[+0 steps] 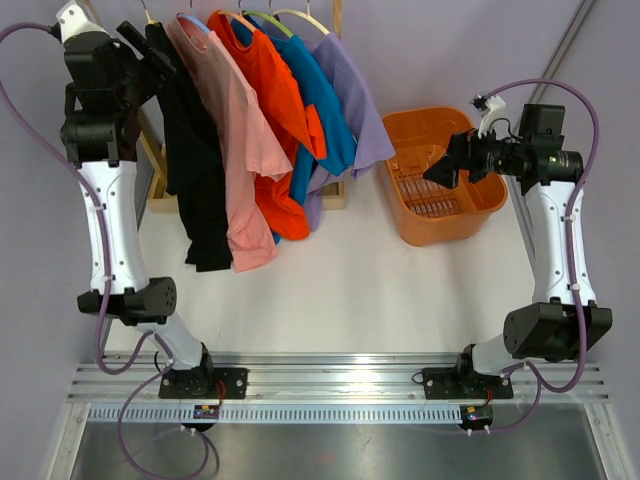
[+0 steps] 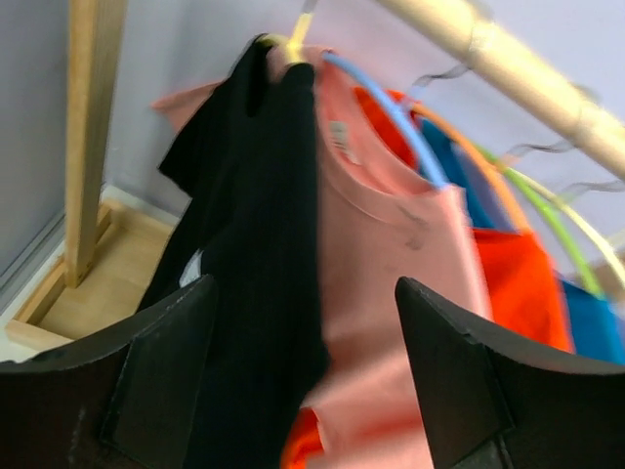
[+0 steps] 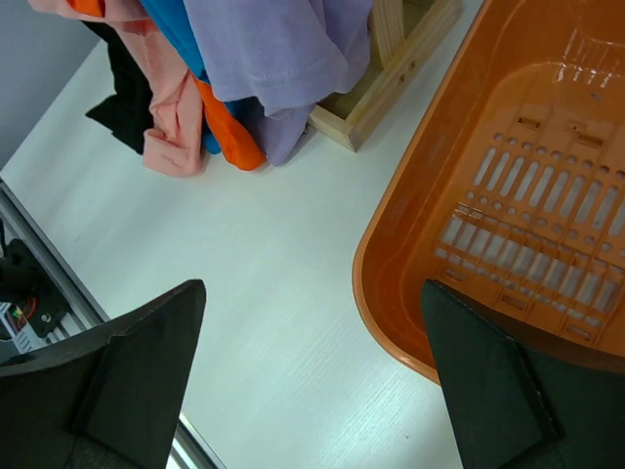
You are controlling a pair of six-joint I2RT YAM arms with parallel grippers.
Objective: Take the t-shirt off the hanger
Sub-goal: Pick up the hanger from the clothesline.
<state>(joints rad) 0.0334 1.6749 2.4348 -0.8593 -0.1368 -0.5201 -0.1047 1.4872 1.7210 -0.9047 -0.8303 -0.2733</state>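
The black t-shirt (image 1: 195, 170) hangs on its yellow hanger (image 2: 293, 47) at the left end of the wooden rail (image 2: 508, 59), draped down to just above the bench (image 1: 350, 290). The left pincer (image 1: 155, 50) is raised to the shirt's shoulder. In the left wrist view its fingers (image 2: 166, 371) stand well apart and released, with the dark cloth showing in the gap between them; whether they touch it I cannot tell. Beside the black shirt hang a pink t-shirt (image 1: 240, 130), an orange one (image 1: 285, 110), a blue one (image 1: 325, 120) and a lilac one (image 1: 355, 110) — each on its own hanger. The right pincer (image 1: 430, 172) hovers at the left rim of the orange basket (image 1: 440, 228), spread wide and holding nothing.
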